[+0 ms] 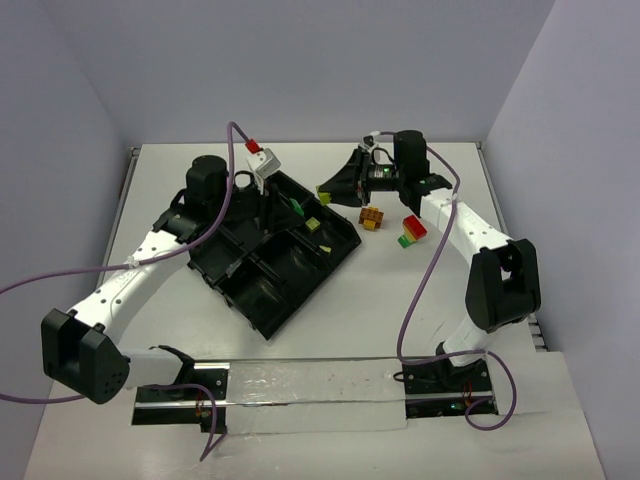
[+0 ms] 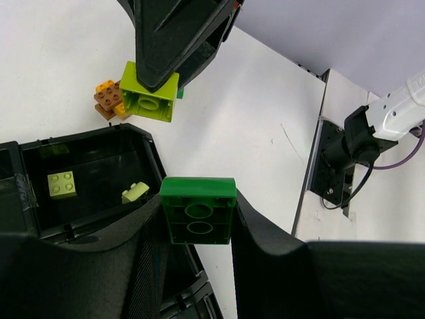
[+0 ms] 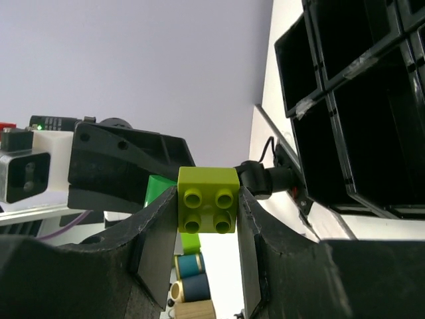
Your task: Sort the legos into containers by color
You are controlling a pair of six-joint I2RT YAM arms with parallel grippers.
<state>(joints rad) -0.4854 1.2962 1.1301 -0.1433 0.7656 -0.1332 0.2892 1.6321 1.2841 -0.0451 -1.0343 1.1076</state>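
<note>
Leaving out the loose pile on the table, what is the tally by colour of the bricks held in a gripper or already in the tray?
Green: 1, the green brick in the left gripper.
Yellow-green: 3, a yellow-green brick in the right gripper, two more together in one compartment of the tray.
Total: 4.

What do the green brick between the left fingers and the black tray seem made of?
The green brick: likely moulded plastic, smooth, slightly glossy, with hollow tubes underneath. The black tray: probably thin plastic, shiny; its walls show reflections.
</note>
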